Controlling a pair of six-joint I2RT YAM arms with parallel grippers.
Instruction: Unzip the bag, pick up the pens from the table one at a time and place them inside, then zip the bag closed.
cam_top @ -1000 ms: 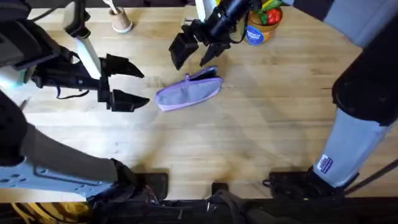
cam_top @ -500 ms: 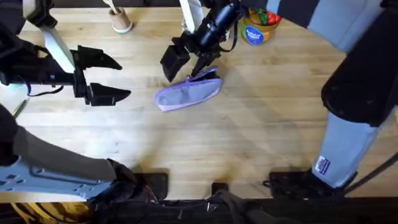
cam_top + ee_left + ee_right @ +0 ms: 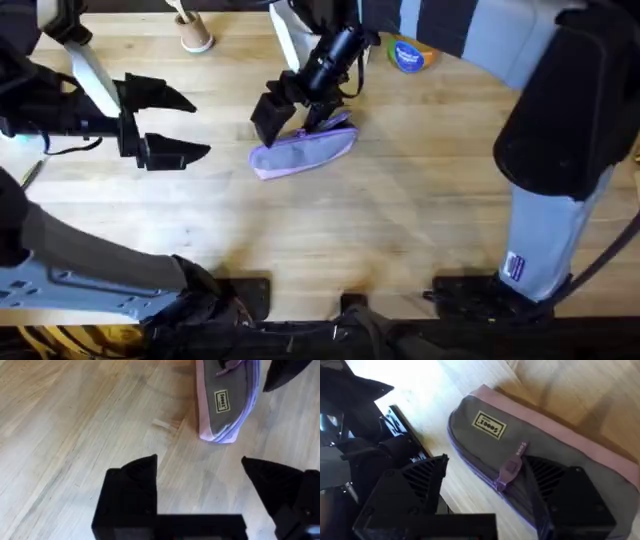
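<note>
The lavender bag lies on the wooden table, left of centre. My right gripper is open and low over the bag's far end. In the right wrist view its black fingers straddle the bag: one rests over the fabric beside the purple zip pull, and the other hangs off the zip edge. My left gripper hovers open to the left of the bag with nothing in it. The left wrist view has the bag well beyond its fingertips. A pen lies at the table's left edge.
A small tan cup holding white sticks stands at the back left. A blue-labelled can sits at the back, right of the right arm. The right arm's thick grey link rises at the right.
The right gripper has come down and to the left onto the bag's far end. The left gripper drew back to the left and then held still. The bag stayed put.
</note>
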